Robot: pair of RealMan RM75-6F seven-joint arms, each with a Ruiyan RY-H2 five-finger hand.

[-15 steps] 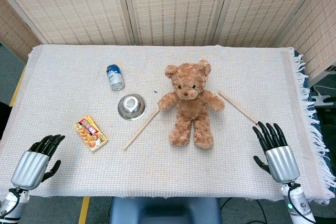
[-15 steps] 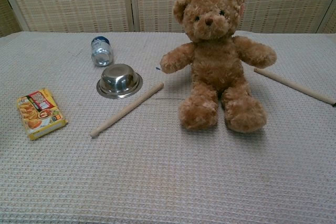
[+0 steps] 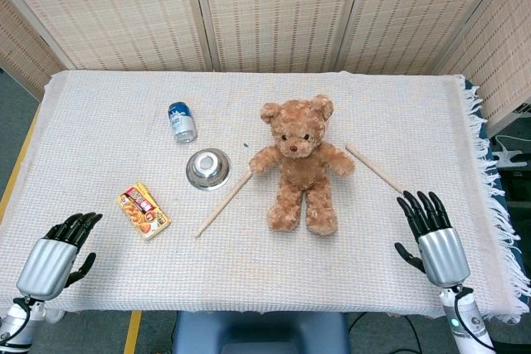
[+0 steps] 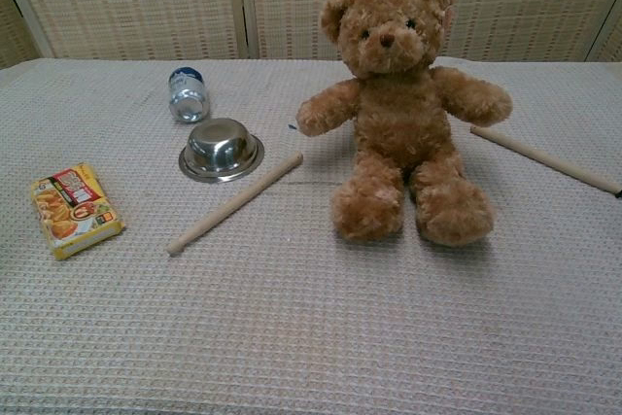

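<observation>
Wooden stick (image 3: 376, 170) near right hand (image 3: 436, 238)

You've got a fuzzy plush bear (image 3: 296, 163), glossy steel bowl (image 3: 207, 168), 2 matt wood sticks (image 3: 223, 203), rough waffle cloth on desk (image 3: 348, 263), printed cardboard box (image 3: 143, 210).

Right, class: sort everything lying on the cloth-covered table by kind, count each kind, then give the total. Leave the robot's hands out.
Teddy bear: 1
Wooden sticks: 2, one left of the bear, one right of it
Steel bowl: 1
Drink can, lying on its side: 1
Snack box: 1
Total: 6
</observation>
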